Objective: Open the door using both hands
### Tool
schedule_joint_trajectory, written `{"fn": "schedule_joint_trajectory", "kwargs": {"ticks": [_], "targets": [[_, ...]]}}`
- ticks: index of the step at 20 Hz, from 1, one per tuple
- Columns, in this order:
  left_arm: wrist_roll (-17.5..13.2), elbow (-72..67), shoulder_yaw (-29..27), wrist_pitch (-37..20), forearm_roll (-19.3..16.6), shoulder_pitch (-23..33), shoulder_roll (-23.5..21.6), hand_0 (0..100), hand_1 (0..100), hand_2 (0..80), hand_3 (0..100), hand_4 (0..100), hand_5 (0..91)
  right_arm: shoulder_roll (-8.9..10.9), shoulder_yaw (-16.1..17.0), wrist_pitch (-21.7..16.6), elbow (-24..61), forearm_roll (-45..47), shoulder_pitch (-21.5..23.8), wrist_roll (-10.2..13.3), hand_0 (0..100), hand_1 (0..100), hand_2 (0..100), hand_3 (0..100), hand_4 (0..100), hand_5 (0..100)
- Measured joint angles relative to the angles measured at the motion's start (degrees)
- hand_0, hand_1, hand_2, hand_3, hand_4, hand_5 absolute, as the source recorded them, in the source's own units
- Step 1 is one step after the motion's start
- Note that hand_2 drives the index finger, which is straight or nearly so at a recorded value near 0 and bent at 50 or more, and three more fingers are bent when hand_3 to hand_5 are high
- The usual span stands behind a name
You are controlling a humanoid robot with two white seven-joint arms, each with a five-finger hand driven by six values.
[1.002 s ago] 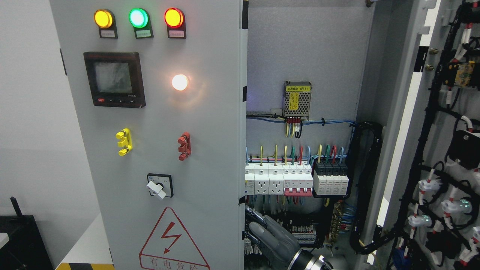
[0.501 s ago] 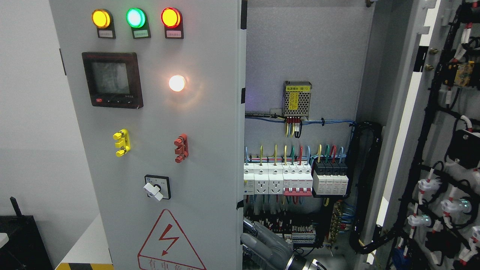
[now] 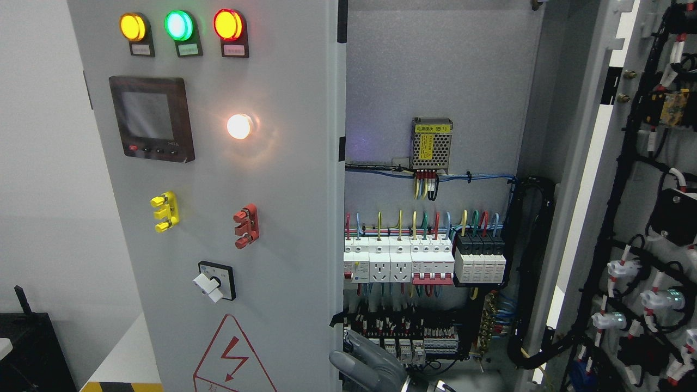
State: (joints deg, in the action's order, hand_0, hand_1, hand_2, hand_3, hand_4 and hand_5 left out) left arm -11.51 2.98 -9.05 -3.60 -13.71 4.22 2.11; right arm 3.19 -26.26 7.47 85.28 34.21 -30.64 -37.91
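At bottom centre, the right hand [image 3: 366, 366] presses extended, empty fingers against the inner edge of the left door [image 3: 261, 218], which fills the frame's left half, swung partly open off the cabinet [image 3: 435, 65].

Wide open between the left door [image 3: 283, 218], swung outward, and the right door [image 3: 642, 190], folded well back. Clear room in the upper cabinet, in front of the bare back panel [image 3: 435, 65]. Blocked lower down by a power supply [image 3: 432, 142], a row of breakers [image 3: 403, 264] and terminal blocks [image 3: 403, 332] crowded with wires. Narrowed at the right by a black cable bundle [image 3: 531, 261] along the cabinet wall. Taken up at the bottom, just beside the left door's free edge, by the right hand [image 3: 365, 367]. Studded on the right door's inner face with wiring and components.
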Motion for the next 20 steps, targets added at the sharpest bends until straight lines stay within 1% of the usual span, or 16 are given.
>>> {"fn": "schedule_joint_trajectory", "kwargs": {"ticks": [11, 16, 20], "targets": [[0.0, 0.0, 0.0, 0.0, 0.0, 0.0, 0.0, 12, 39, 0.0, 0, 0, 0.0, -2.05, -9.0, 0.1, 6.3, 2.2, 1.1, -0.2, 12, 39, 0, 0, 0, 0], [0.0, 0.0, 0.0, 0.0, 0.0, 0.0, 0.0, 12, 39, 0.0, 0, 0, 0.0, -4.05, -12.9, 0.4, 8.3, 2.2, 1.8, -0.1, 12, 39, 0, 0, 0, 0], [0.0, 0.1, 0.0, 0.0, 0.0, 0.0, 0.0, 12, 39, 0.0, 0, 0, 0.0, -6.15, -15.0, 3.1, 9.1, 0.9, 2.0, 1.0, 12, 39, 0, 0, 0, 0]]}}
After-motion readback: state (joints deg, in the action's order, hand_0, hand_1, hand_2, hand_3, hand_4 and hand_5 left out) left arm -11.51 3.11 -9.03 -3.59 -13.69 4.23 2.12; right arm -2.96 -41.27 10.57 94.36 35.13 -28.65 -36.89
